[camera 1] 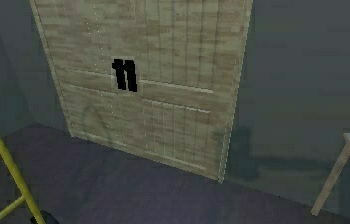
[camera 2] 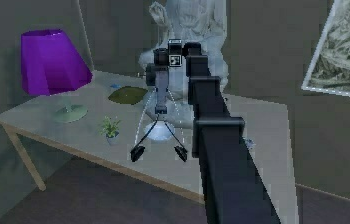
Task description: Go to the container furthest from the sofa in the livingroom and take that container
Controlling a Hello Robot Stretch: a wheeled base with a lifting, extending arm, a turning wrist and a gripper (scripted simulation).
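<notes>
In the arm side view the dark arm (camera 2: 215,130) rises from the bottom edge and reaches over a pale table (camera 2: 263,120). At its far end the gripper (camera 2: 158,152) hangs with two thin fingers (camera 2: 136,153) pointing down toward the tabletop. A small pale, rounded thing (camera 2: 161,129) lies on the table at or behind the fingers; its shape is too vague to name it a container. The gripper holds nothing.
A purple-shaded lamp (camera 2: 55,62), a tiny green plant (camera 2: 110,128) and a flat green item (camera 2: 129,95) stand on the table's left part. A white statue (camera 2: 188,25) rises behind, beside a wall picture (camera 2: 340,50). The forward view shows a wooden door (camera 1: 148,75), a yellow bar (camera 1: 11,170) and a table corner (camera 1: 345,170).
</notes>
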